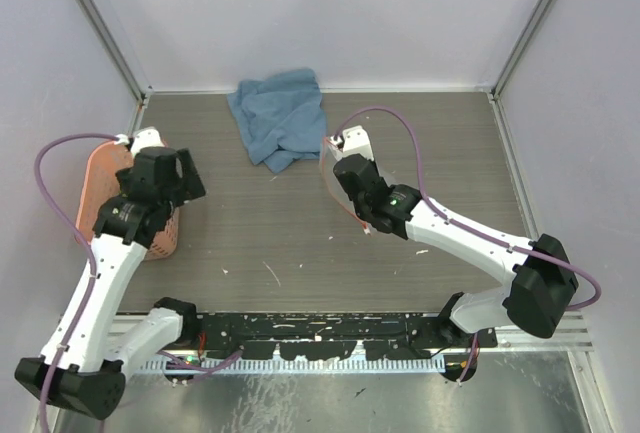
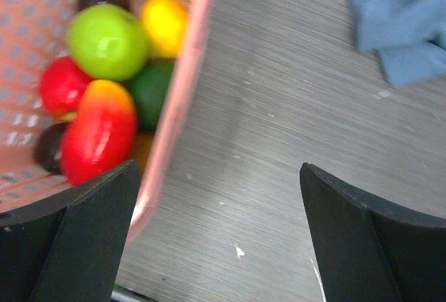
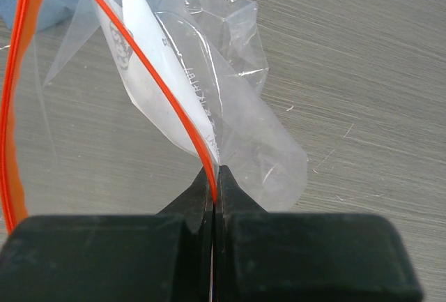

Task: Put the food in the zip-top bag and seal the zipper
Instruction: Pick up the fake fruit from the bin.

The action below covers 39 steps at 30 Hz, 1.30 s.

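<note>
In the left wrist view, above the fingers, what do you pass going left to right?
Toy fruits → rim of the pink basket → bare tabletop → blue cloth.

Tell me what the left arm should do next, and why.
Probably shift the open left hand over the basket and down onto the red fruit: the fruit lies there, while the right hand holds the bag by its zipper.
</note>
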Each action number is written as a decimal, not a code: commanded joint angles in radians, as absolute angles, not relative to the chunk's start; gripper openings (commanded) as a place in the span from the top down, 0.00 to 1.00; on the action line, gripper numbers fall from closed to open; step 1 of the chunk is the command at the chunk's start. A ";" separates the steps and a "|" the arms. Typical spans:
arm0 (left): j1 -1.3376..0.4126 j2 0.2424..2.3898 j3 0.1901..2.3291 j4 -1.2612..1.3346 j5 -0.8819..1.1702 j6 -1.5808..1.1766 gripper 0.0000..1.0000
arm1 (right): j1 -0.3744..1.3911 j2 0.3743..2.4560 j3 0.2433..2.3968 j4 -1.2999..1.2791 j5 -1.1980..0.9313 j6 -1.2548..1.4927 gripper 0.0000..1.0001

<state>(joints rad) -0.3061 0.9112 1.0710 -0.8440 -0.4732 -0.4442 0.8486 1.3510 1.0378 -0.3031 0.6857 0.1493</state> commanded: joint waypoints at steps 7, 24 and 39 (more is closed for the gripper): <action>0.031 0.990 1.173 -0.865 -0.383 -0.368 0.02 | 0.844 1.332 1.029 -0.242 0.625 0.141 0.99; 0.387 1.259 1.178 -0.691 -0.186 -0.428 0.02 | 0.844 1.290 0.984 -0.206 0.599 0.136 1.00; 0.434 1.559 1.215 -0.640 -0.135 -0.419 0.00 | 0.844 1.269 0.961 -0.181 0.612 0.121 0.99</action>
<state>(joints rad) 0.4229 1.5341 1.1652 -0.6876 -0.1600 -0.4187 0.8486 1.3018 0.9646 -0.2356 0.6003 0.1314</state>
